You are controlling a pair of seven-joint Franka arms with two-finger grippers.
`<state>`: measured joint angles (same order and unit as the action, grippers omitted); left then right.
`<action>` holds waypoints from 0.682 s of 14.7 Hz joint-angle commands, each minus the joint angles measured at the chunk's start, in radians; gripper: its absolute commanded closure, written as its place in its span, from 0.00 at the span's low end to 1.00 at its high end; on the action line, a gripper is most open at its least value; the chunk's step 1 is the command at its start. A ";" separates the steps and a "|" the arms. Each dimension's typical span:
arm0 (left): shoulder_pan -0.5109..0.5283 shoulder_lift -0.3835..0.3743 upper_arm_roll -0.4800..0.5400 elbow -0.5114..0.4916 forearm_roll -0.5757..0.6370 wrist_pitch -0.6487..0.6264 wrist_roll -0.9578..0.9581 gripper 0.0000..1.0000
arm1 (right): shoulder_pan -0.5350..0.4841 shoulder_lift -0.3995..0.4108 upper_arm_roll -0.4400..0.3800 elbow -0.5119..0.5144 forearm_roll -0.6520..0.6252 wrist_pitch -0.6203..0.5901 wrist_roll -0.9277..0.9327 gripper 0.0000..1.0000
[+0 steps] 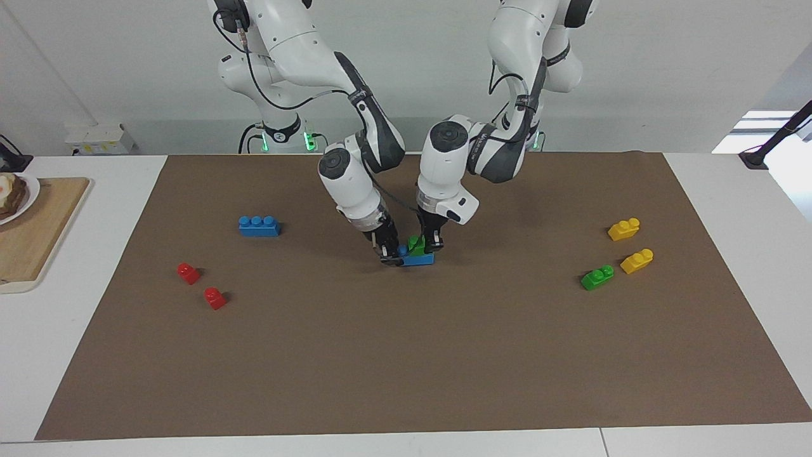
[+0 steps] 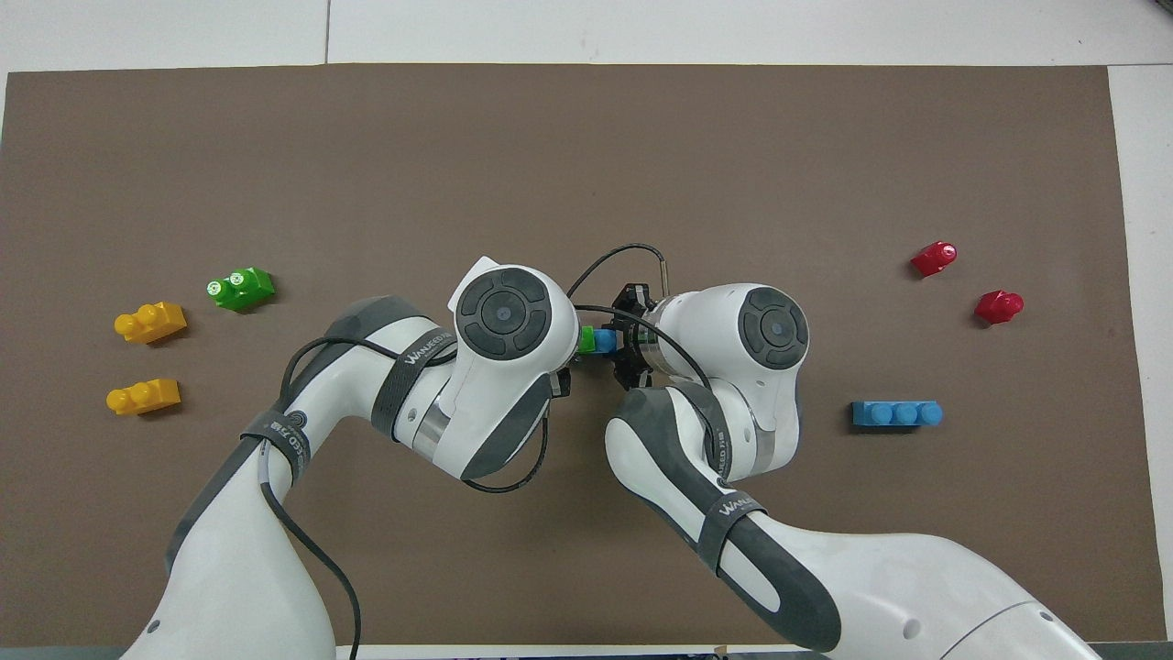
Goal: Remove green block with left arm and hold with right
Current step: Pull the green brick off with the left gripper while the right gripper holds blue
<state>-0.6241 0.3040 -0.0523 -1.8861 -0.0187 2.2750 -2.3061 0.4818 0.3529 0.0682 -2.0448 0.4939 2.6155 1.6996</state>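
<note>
A green block [image 1: 415,244] [image 2: 586,339] is stacked on a blue brick [image 1: 420,259] [image 2: 605,341] in the middle of the brown mat. My left gripper [image 1: 435,245] comes down on the green block from the left arm's end and is shut on it. The right gripper [image 1: 391,252] [image 2: 618,342] is shut on the other end of the blue brick, low at the mat. In the overhead view the left wrist hides its own gripper and most of the stack.
A second green block [image 1: 597,278] and two yellow bricks [image 1: 623,229] [image 1: 637,261] lie toward the left arm's end. A blue three-stud brick [image 1: 259,226] and two red pieces [image 1: 188,273] [image 1: 214,298] lie toward the right arm's end. A wooden board [image 1: 32,241] sits off the mat.
</note>
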 commanded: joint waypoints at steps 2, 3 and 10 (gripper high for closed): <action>0.021 -0.006 -0.001 0.062 0.002 -0.029 0.010 0.90 | 0.003 0.009 0.002 -0.009 0.032 0.035 -0.009 1.00; 0.026 -0.011 -0.003 0.065 0.000 -0.037 0.026 0.91 | 0.003 0.009 0.002 -0.009 0.032 0.035 -0.009 1.00; 0.110 -0.149 -0.003 0.033 -0.068 -0.211 0.354 0.96 | 0.001 0.001 0.002 0.011 0.032 0.014 0.002 1.00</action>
<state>-0.5567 0.2367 -0.0513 -1.8184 -0.0397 2.1410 -2.0944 0.4823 0.3586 0.0690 -2.0442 0.4943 2.6427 1.7022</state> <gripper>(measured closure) 0.648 0.652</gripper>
